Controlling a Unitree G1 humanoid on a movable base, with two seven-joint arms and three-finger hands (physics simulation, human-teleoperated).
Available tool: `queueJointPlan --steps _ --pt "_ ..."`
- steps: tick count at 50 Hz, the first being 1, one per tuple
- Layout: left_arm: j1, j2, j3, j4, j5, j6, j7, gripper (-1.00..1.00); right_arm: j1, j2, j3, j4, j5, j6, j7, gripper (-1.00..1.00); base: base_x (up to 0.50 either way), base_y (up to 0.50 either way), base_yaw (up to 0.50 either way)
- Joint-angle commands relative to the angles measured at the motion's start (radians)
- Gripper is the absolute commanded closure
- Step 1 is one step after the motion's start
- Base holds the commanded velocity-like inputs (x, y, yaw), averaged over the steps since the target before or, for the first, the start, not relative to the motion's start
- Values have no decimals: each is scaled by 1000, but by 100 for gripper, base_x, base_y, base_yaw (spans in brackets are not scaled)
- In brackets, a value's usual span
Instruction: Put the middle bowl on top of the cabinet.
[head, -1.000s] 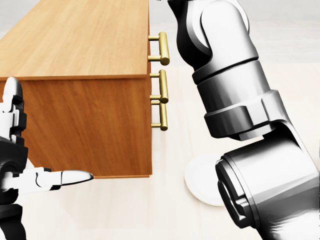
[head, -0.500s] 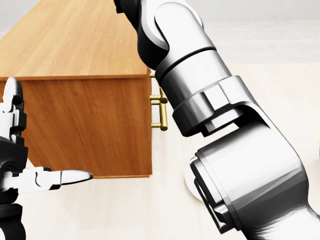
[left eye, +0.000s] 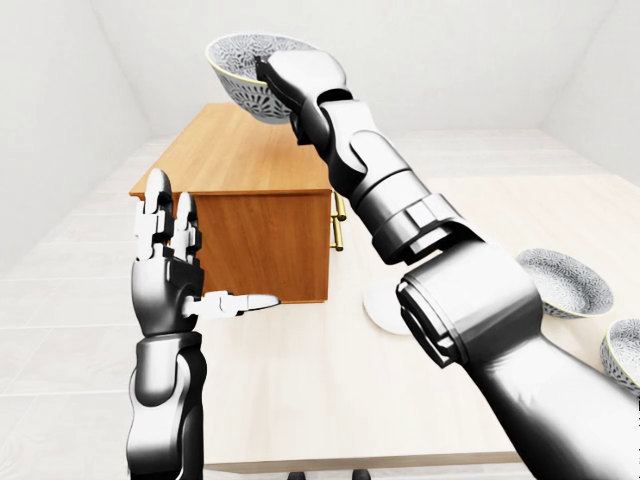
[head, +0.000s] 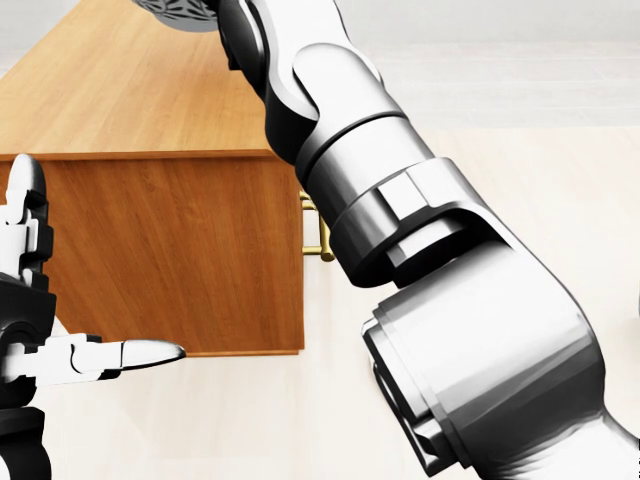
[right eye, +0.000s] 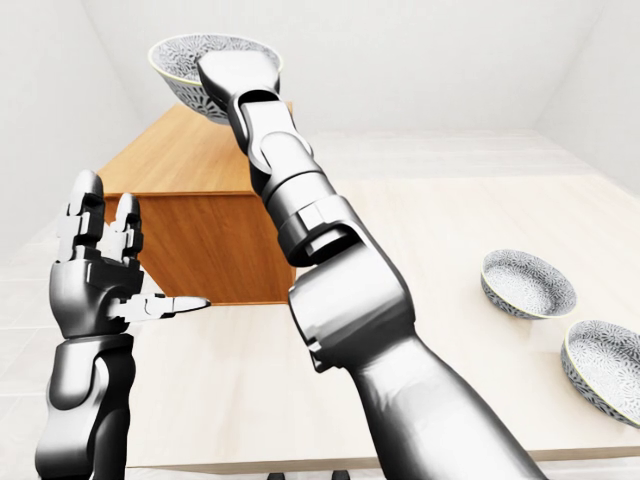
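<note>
Left-eye view: we hold bowl (left eye: 238, 88) above cabinet (left eye: 240, 150) | right hand (left eye: 300, 82) clamped on rim | left hand (left eye: 168, 272) splayed, empty | set-down pending.

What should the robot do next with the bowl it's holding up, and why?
Probably lower the right hand a little, straight down. Its fingers are closed on the patterned bowl, which hangs in the air and appears to be over the top of the wooden cabinet, not touching it. Bringing it down until it rests there should come before letting go.
</note>
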Motion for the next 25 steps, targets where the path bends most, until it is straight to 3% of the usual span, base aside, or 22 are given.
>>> queueJointPlan --steps 1,25 --pt "-3 -4 9 0 0 0 0 -100 100 -2 43 22 -32 3 -45 100 0 0 0" --pt "-1 -3 5 -4 -8 0 -7 -100 138 32 56 54 -64 3 -54 100 0 0 0"
